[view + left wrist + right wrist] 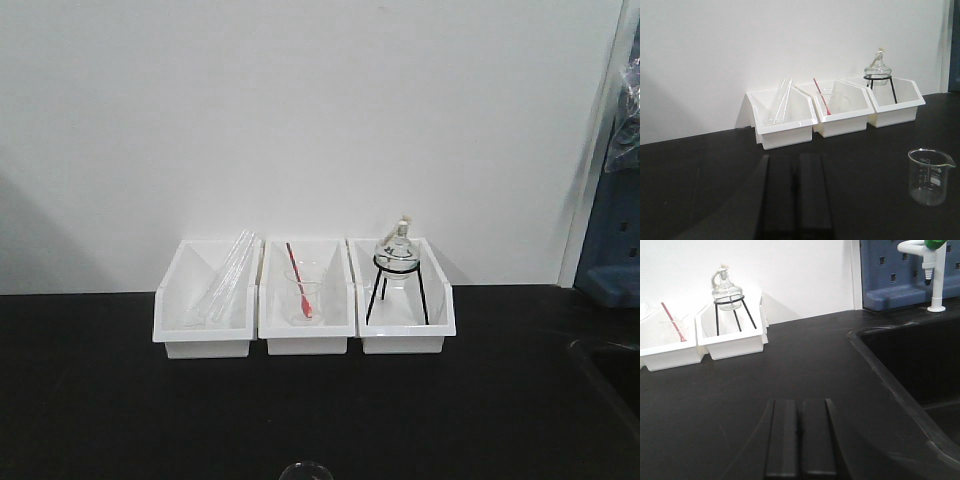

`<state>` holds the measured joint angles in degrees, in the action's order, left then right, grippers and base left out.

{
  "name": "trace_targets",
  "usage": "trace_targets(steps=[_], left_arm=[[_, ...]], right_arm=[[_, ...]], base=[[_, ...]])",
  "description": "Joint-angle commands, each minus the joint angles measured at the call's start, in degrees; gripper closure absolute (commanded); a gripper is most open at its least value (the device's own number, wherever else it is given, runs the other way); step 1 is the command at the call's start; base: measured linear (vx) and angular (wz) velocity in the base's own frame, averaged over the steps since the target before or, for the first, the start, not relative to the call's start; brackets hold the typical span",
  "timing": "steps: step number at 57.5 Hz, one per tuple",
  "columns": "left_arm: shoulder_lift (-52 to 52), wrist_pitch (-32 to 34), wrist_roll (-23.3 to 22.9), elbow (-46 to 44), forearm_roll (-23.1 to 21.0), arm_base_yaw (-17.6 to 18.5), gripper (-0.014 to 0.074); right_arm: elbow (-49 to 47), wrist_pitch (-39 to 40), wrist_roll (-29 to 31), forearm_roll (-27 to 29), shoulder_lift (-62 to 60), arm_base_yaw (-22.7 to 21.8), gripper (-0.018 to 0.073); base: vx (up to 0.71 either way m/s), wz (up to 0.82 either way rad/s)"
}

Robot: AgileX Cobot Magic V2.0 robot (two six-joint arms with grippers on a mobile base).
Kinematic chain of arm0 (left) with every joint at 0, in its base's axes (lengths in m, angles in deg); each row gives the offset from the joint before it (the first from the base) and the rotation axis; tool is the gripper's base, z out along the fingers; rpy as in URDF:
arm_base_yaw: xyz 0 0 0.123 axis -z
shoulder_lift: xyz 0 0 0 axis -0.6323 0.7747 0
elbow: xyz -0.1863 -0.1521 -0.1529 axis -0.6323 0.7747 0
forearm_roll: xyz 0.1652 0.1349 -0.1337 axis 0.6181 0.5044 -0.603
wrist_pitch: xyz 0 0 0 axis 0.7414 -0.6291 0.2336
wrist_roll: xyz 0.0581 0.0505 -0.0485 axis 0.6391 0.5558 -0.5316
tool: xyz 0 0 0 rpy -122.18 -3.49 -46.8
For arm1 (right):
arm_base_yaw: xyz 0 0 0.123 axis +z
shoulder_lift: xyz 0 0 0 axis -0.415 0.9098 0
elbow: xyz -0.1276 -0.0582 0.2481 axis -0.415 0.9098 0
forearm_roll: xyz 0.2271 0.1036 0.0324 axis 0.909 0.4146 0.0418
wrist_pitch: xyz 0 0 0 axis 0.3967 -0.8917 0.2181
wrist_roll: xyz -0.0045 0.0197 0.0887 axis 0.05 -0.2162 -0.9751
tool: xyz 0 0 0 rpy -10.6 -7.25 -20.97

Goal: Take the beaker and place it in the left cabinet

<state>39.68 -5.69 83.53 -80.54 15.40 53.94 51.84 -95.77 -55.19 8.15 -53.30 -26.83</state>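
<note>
Front view, beaker (305,470): only a curved glass rim shows at the near edge of the counter (100,410). The bottom of the frame cuts off the body.
Front view, bins: three white bins stand side by side along the counter's back edge, against the wall.
- The left bin (203,335) holds leaning glass tubes (222,280) that are hard to tell apart.
- The middle bin (305,338) holds a red rod (300,283) in a faint clear vessel.
- The right bin (405,338) holds a flask (397,252) on a black tripod.

Front view, open room: bare black counter runs from the bins to the near edge.
Left wrist view, left gripper (795,159): the two black fingers lie pressed together with only a thin seam between them and hold nothing. Their bases run out of the bottom of the frame.
Left wrist view, beaker (930,176): it stands upright on the counter at the right of the view, well apart from the fingers and from the bins. The printed marks are too faint to read.
Right wrist view, right gripper (800,404): the fingers are closed against each other and empty, over bare counter.
Right wrist view, sink (920,370): the dark basin opens at the counter's right side. Its rim runs diagonally near the fingers, and its far parts are cut off.
Right wrist view, back corner: a blue pegboard (890,270) and a white tap (937,285) are both cropped by the top edge.
</note>
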Motion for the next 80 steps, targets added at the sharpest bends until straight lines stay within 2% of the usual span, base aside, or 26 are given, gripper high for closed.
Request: trace_targets(steps=[1,17,26,33,40,44,52,58,62,69,80], left_arm=[[-1.11,4.81,-0.19,0.94,-0.47,0.22,0.0595],[-1.11,4.81,-0.19,0.94,-0.47,0.22,0.0595],[-1.11,4.81,-0.19,0.94,-0.47,0.22,0.0595],[-1.11,4.81,-0.19,0.94,-0.47,0.22,0.0595],[-1.11,4.81,-0.19,0.94,-0.47,0.22,0.0595],[-1.11,4.81,-0.19,0.94,-0.47,0.22,0.0595],[-1.11,4.81,-0.19,0.94,-0.47,0.22,0.0595],[-1.11,4.81,-0.19,0.94,-0.47,0.22,0.0595],[-1.11,4.81,-0.19,0.94,-0.47,0.22,0.0595],[-1.11,4.81,-0.19,0.94,-0.47,0.22,0.0595],[-1.11,4.81,-0.19,0.94,-0.47,0.22,0.0595]], right_arm=[[0.4,4.79,0.12,-0.51,-0.89,-0.23,0.0565],[0.4,4.88,0.12,-0.51,-0.89,-0.23,0.0565],[0.35,7.79,0.09,-0.23,-0.89,-0.23,0.0565],[0.35,12.02,0.09,-0.32,-0.89,-0.23,0.0565],[-0.15,23.14,0.05,-0.4,-0.84,-0.23,0.0565],[-2.72,23.87,0.05,-0.4,-0.21,-0.23,0.0565],[-11.37,15.15,1.43,-2.3,7.58,-0.23,0.0565],[-18.42,13.79,3.14,-4.15,19.03,-0.23,0.0565],[-22.84,15.73,3.09,-4.43,25.96,-0.23,0.0565],[-27.73,23.7,3.09,-4.43,36.81,-0.23,0.0565],[-29.2,35.07,2.57,-4.38,47.17,-0.23,0.0564]], base=[[0.0,0.0],[0.0,0.0],[0.0,0.0],[0.0,0.0],[0.0,0.0],[0.0,0.0],[0.0,0.0],[0.0,0.0],[0.0,0.0],[0.0,0.0],[0.0,0.0]])
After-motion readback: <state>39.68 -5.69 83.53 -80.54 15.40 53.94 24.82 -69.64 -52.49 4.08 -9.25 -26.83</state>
